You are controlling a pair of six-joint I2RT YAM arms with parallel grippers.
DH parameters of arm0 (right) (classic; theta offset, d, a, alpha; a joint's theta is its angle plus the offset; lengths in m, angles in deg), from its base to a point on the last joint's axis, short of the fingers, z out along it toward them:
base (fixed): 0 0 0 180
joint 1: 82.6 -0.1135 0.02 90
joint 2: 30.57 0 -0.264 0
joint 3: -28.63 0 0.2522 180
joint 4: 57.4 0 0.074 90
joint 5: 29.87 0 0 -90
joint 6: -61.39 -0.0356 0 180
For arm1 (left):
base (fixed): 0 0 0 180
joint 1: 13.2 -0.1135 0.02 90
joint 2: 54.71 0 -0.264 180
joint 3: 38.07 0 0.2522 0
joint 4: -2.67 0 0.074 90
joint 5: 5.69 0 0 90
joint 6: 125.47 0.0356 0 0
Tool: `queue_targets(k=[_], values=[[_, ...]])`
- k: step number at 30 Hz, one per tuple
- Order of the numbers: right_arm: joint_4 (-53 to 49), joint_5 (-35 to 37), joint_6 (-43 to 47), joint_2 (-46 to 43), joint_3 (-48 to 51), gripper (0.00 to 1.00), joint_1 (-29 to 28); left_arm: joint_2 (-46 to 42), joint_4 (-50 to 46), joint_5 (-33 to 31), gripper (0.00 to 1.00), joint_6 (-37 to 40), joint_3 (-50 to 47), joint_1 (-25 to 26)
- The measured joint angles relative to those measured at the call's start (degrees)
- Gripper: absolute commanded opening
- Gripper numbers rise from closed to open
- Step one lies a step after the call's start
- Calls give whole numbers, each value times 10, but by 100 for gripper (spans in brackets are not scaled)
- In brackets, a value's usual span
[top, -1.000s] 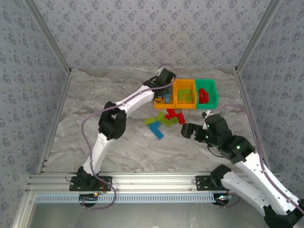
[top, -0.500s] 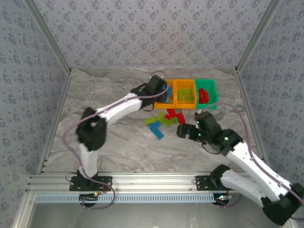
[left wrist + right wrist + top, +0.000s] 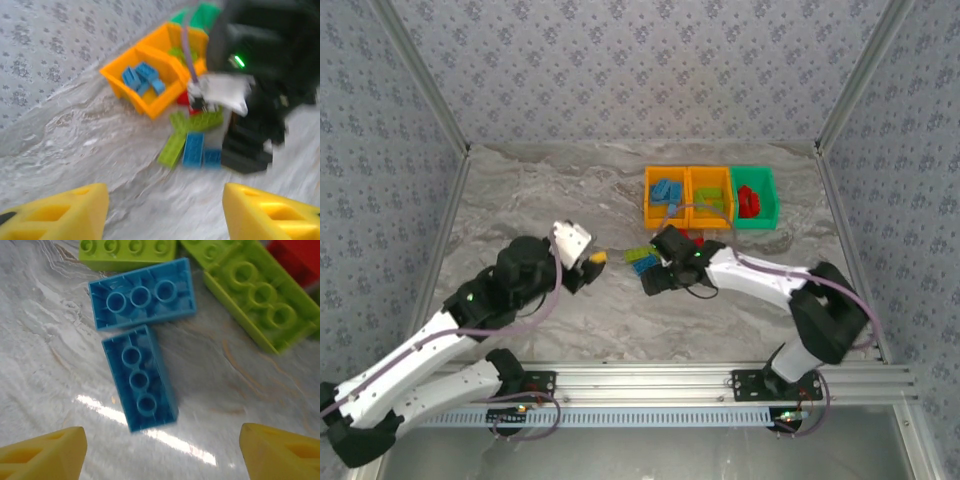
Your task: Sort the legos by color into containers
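Right pincer (image 3: 160, 452) — released, empty, low over the table (image 3: 50, 340). One blue lego (image 3: 140, 377) lies just ahead, centred between the fingers, underside up, its long axis pointing away from the pincer. Left pincer (image 3: 165, 210) — released, empty, farther from the pile.

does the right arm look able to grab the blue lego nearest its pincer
Probably yes: the right pincer is open over that blue lego, nothing on it; a second blue lego crowds one end.
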Motion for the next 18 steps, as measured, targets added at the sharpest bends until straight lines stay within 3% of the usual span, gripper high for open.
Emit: queue_targets(k=[5, 9, 14, 18], values=[[-6, 19, 23, 62, -30, 52, -13, -21, -22, 12, 94, 102, -62, 0], [-6, 25, 17, 59, -34, 39, -20, -24, -27, 33, 99, 170, -87, -1], [-4, 29, 12, -10, -18, 33, -15, -45, -21, 69, 99, 221, -107, -34], [36, 55, 28, -87, -31, 32, 22, -49, -19, 91, 99, 235, -108, -68]])
